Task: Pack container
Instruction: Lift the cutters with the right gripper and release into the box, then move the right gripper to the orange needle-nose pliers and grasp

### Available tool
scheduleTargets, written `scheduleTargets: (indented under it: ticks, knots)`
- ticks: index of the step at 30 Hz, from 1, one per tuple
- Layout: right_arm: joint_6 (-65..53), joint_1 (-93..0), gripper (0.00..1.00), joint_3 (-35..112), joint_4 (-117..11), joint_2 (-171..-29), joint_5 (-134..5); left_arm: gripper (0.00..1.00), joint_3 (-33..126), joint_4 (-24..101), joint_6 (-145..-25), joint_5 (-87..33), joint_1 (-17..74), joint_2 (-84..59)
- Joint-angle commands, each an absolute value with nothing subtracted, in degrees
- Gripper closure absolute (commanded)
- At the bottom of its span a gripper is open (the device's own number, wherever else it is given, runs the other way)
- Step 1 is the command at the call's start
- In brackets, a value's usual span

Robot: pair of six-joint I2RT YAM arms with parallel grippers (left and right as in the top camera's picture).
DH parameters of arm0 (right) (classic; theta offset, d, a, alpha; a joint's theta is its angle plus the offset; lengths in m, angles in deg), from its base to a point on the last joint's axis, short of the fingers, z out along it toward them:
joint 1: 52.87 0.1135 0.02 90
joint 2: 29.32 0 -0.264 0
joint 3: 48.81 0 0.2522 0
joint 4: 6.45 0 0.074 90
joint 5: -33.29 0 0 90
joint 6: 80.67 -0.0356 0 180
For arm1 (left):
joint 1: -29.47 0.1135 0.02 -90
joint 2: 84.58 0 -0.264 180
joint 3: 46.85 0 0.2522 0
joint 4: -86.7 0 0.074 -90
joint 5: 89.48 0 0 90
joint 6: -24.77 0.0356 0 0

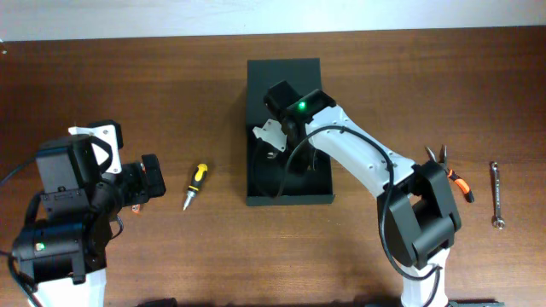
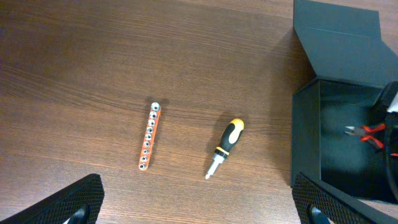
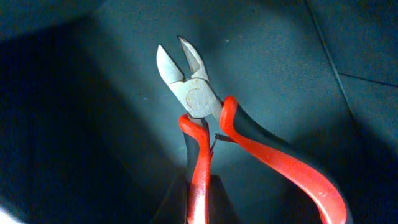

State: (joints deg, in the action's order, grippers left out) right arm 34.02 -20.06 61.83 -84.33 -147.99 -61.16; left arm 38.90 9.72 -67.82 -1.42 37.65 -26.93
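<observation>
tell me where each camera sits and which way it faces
overhead: above the table, looking straight down; left arm, right arm, container, screwdriver show.
left wrist: on the left arm, facing down; open left tool at bottom corners.
right wrist: above the container, facing red cutters; right tool grips one handle.
shared: left wrist also sees screwdriver, container, cutters.

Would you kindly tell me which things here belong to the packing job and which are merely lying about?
In hand: dark matte rectangular container; red-handled steel cutters, held inside it by the right gripper.
Lying about, perhaps awaiting packing: yellow-black screwdriver; orange bit strip; orange-black pliers; steel spanner.
</observation>
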Motion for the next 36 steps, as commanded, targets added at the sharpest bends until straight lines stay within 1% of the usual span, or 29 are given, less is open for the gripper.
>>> scheduleTargets:
  ticks: [1,6,8,10,11,12,14,16,21,24,28,30,33,36]
  knots:
    - [34.4,-21.9,0.96,60.7,-83.0,-148.7,-64.3,0.01,39.9,9.7,-66.9,-1.4,37.9,-26.2]
    - [34.4,-22.4,0.95,56.8,-80.7,-148.7,-64.3,0.01,39.9,9.7,-66.9,-1.4,37.9,-25.9]
    - [34.4,-22.5,0.82,55.2,-80.4,-148.8,-64.2,0.01,39.9,9.7,-66.9,-1.4,37.9,-25.8]
    - [34.4,-22.6,0.8,54.1,-80.2,-148.7,-64.2,0.01,39.9,9.7,-66.9,-1.4,37.9,-25.8]
    - [34.4,-22.6,0.78,53.7,-80.2,-148.7,-64.2,0.01,39.9,9.7,-66.9,-1.4,37.9,-25.8]
    - [34.4,-22.6,0.68,53.7,-80.4,-148.7,-64.2,0.01,39.9,9.7,-66.9,-1.4,37.9,-25.8]
    - [34.4,-22.6,0.59,53.7,-80.4,-148.6,-64.2,0.01,39.9,9.7,-66.9,-1.4,37.9,-25.8]
    - [34.3,-22.6,0.58,54.3,-81.5,-148.4,-63.9,0.01,39.9,9.7,-66.9,-1.4,37.9,-25.8]
    - [33.3,-22.6,0.54,61.7,-88.5,-146.9,-63.0,0.01,39.9,9.7,-66.9,-1.4,37.9,-25.8]
    - [28.6,-22.6,0.51,68.1,-90.8,-145.1,-58.0,0.01,39.9,9.7,-66.9,-1.4,37.9,-25.8]
    - [22.3,-23.9,0.41,77.7,-94.3,-141.7,-52.3,0.01,39.9,9.7,-66.9,-1.4,37.9,-25.8]
    - [17.8,-25.9,0.37,82.0,-96.5,-139.6,-49.0,0.01,39.9,9.7,-66.9,-1.4,37.9,-25.8]
    - [12.3,-30.5,0.35,86.8,-100.3,-136.2,-46.5,0.01,39.9,9.7,-66.9,-1.4,37.9,-25.8]
    - [7.2,-37.8,0.28,88.4,-103.3,-131.8,-46.6,0.01,39.9,9.7,-66.9,-1.4,37.9,-25.8]
